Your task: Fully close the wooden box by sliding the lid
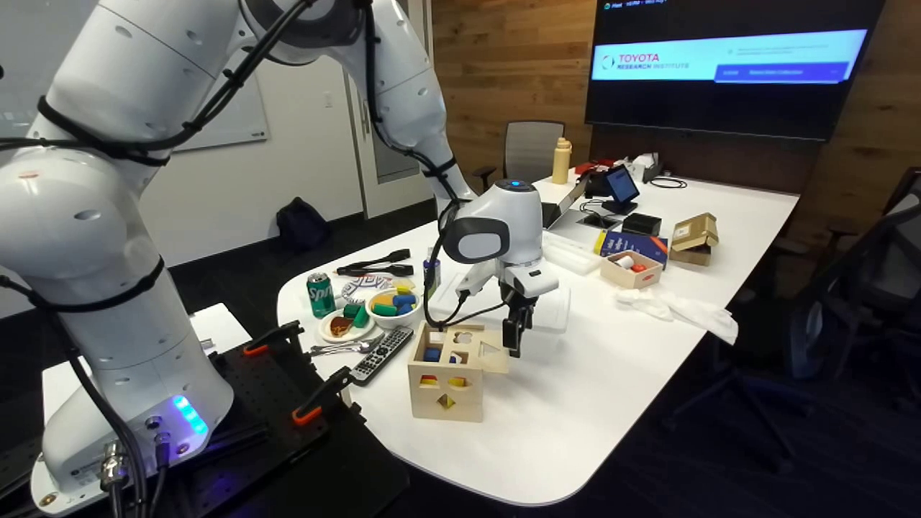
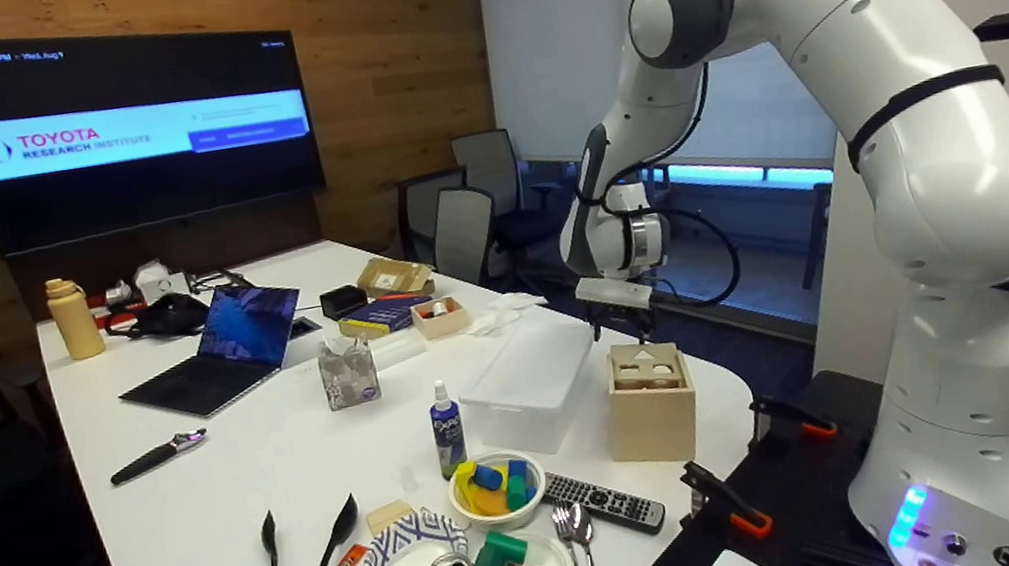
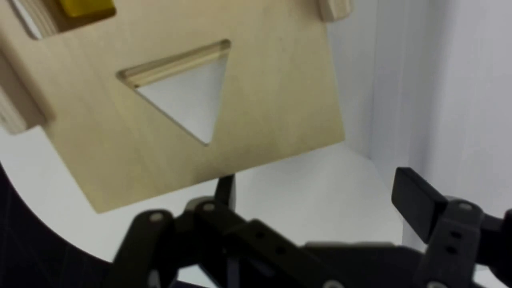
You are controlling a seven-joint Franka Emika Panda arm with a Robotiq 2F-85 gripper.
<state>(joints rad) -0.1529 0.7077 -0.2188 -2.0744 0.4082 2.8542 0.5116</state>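
The wooden box stands upright on the white table in both exterior views, with coloured pieces showing through its holes. Its pale lid lies in the top and sticks out past one side; a gap is open at the opposite side of the top. In the wrist view the lid's protruding end has a triangular hole. My gripper is open and empty just beyond the lid's outer edge. In the wrist view one finger of the gripper is right at that edge; I cannot tell whether it touches. The other finger is apart from it.
A translucent plastic bin stands close beside the box and gripper. A remote, a bowl of coloured blocks, a spray bottle and a green can are nearby. Black clamps sit at the table's robot-side edge.
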